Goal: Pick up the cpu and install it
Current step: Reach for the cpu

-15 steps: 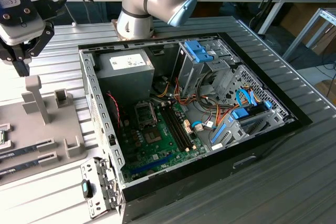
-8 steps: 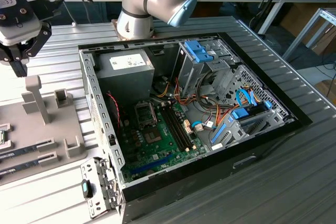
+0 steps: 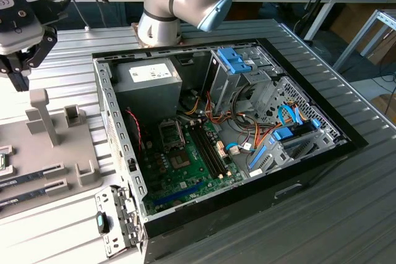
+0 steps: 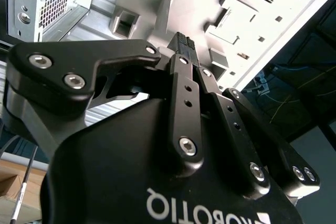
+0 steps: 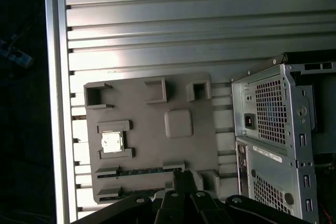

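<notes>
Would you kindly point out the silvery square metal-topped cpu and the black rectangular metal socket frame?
silvery square cpu [image 5: 112,141]: first wrist view, centre of its metal top.
black rectangular socket frame [image 3: 171,133]: exterior view, its middle.

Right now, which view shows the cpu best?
The first wrist view: it looks straight down on the cpu, a silvery square in a pocket of the grey tray. The second wrist view sees the tray obliquely, in glare; a pale square there may be it. The exterior view crops the tray; I cannot tell.
</notes>
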`<state>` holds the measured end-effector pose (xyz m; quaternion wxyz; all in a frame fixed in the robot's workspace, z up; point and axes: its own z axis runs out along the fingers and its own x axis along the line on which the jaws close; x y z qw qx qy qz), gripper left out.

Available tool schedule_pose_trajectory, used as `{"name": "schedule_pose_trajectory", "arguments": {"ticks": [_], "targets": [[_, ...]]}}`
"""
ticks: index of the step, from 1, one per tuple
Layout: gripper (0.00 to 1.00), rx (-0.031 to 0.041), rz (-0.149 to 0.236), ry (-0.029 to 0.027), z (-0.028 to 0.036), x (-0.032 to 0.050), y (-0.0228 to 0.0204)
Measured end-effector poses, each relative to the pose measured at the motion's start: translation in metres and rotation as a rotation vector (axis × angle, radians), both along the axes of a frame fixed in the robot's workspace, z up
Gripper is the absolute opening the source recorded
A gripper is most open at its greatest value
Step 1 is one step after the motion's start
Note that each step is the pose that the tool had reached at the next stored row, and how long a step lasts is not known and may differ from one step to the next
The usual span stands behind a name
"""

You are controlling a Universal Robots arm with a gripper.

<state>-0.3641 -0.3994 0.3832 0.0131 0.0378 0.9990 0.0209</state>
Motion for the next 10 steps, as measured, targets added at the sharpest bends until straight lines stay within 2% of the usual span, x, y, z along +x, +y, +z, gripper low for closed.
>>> {"name": "schedule_pose_trajectory", "arguments": {"ticks": [10], "targets": [[0.11, 0.0000, 0.000, 0.0000, -0.0005, -0.0034, 0.0000]]}}
